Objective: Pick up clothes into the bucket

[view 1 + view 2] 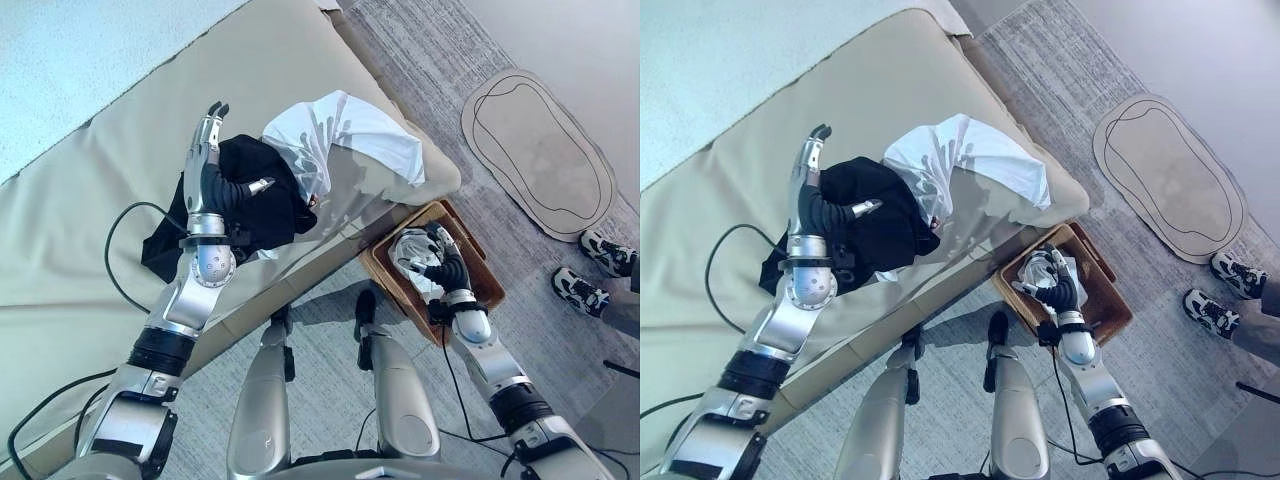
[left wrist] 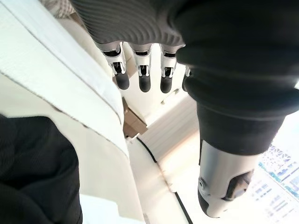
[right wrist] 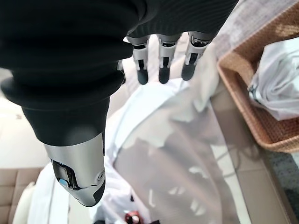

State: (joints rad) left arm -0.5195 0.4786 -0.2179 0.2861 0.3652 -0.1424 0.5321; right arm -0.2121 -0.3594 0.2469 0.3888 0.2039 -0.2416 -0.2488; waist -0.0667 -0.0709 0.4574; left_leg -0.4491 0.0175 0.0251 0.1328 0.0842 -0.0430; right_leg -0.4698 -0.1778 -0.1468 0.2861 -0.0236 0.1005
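a: room around the basket [image 1: 478,262]?
b: a white cloth [image 1: 410,250] already sits inside it and the right hand [image 1: 440,262] is above it. the bed [image 1: 90,230] edge crowds one side.
a: elsewhere?
b: bare carpet [image 1: 520,340] beside it; a person's shoes [image 1: 590,275] stand farther off.

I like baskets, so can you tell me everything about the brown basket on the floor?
The basket is brown and looks woven, like wicker, with a rectangular shape and low walls. It sits upright on the grey carpet right beside the edge of the beige mattress. Some white cloth already lies inside it. The right robot hand hovers over it with its fingers relaxed, near the cloth; whether they touch is unclear.
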